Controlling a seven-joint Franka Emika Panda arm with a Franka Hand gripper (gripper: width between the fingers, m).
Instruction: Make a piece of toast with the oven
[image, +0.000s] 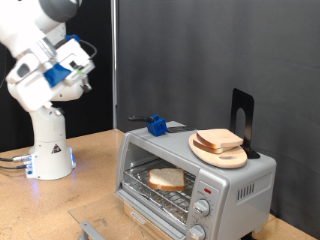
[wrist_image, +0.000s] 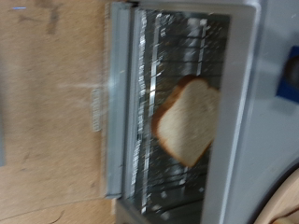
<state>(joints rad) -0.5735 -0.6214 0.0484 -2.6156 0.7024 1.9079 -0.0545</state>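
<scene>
The oven (image: 240, 180) stands on the wooden table at the exterior view's lower right, its glass door (image: 150, 212) folded down open. A piece of toast (image: 167, 179), pale with a tan crust, lies flat on the wire rack inside. In the wrist view the same slice (wrist_image: 190, 119) rests on the rack (wrist_image: 159, 75) behind the lowered door (wrist_image: 117, 103). My gripper (image: 78, 62) hangs high at the exterior view's upper left, well away from the oven and above it. No fingers show in the wrist view, and nothing is seen between them.
On the oven's top sit a round wooden board (image: 222, 154) with stacked bread slices (image: 218, 140), a blue object (image: 157, 125) and a black stand (image: 242, 115). Two knobs (image: 203, 209) and a red light (image: 207, 188) are on the front. The robot's base (image: 50, 150) stands at the left.
</scene>
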